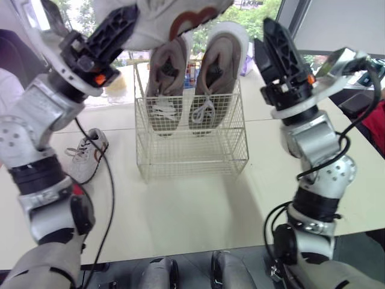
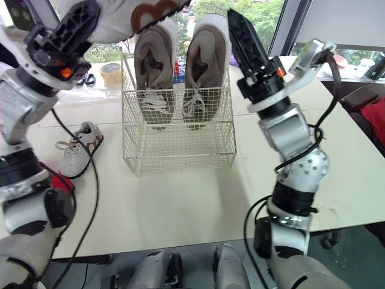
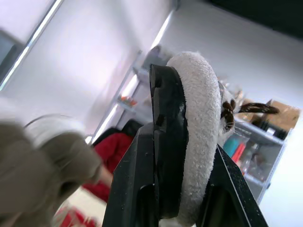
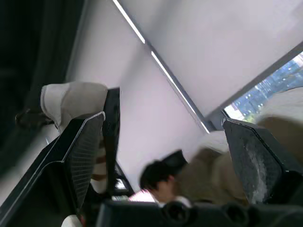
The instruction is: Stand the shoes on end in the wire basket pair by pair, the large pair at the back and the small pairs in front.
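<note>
The wire basket on the table holds the large pair of taupe, white-laced shoes standing on end side by side against its back wall. The left gripper pinches a small white shoe with a brown mark, raised above the basket's back rim. What looks like its mate lies on the table left of the basket, and the right gripper is lifted beside the basket with its fingers spread wide.

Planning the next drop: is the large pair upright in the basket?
Upright: the large grey-brown suede pair stands heels-up at the back of the white wire basket.
</note>
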You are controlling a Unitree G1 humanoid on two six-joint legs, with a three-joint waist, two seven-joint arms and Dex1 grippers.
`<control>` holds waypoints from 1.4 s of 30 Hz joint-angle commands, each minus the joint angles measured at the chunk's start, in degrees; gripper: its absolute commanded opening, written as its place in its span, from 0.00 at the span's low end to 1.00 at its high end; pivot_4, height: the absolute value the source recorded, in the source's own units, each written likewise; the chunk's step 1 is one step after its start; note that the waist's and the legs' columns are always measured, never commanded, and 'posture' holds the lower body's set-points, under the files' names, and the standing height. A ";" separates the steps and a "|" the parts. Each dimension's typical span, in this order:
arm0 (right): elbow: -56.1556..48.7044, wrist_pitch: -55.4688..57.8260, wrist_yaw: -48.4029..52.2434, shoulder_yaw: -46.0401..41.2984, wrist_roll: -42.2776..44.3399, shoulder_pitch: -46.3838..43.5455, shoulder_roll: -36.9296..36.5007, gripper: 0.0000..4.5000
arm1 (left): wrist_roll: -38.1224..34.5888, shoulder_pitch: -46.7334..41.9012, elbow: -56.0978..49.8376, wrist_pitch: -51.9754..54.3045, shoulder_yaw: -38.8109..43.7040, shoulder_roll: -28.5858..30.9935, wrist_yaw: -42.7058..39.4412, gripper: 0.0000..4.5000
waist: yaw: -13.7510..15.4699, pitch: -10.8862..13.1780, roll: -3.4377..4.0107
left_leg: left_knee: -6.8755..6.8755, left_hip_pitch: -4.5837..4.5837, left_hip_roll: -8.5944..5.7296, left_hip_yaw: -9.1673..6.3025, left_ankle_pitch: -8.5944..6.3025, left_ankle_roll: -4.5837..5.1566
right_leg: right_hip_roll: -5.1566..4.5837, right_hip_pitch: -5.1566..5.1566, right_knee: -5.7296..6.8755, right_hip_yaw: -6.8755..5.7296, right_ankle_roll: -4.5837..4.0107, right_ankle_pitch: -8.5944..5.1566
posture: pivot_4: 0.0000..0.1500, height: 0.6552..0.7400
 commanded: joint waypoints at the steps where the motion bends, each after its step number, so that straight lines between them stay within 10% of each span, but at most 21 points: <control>1: -5.47 -3.98 -5.47 3.38 -0.44 -1.01 3.62 0.96 | -0.83 0.50 -5.03 -5.02 -0.73 -2.74 2.62 0.06 | -0.01 -0.01 -0.01 | 0.00 0.00 0.00 0.02 0.00 0.01 | 0.02 0.00 0.00 0.01 0.00 0.00 | 1.00 1.00; 32: -8.23 -13.21 -7.54 9.91 -2.83 -4.00 6.91 0.96 | -4.87 10.71 -11.50 -8.33 -8.15 -4.66 4.91 0.06 | -0.08 -0.01 -0.02 | 0.02 -0.01 0.00 0.01 -0.05 0.17 | 0.10 0.04 -0.03 0.02 0.02 -0.01 | 1.00 1.00; 39: -8.66 -14.12 -7.41 10.89 -3.57 -3.99 7.31 0.38 | -4.32 11.64 -11.85 -8.13 -8.67 -3.98 4.22 0.06 | -0.08 -0.01 -0.02 | 0.02 -0.01 0.00 0.01 -0.07 0.19 | 0.10 0.04 -0.06 0.02 0.02 -0.01 | 1.00 1.00; 42: -8.94 -14.00 -7.70 11.25 -4.33 -4.20 6.90 0.29 | 3.02 12.62 -14.54 -9.38 -10.28 -2.42 3.11 0.06 | -0.12 -0.01 -0.02 | 0.02 -0.01 0.00 0.01 -0.07 0.19 | 0.10 0.04 -0.09 0.01 0.02 -0.02 | 1.00 1.00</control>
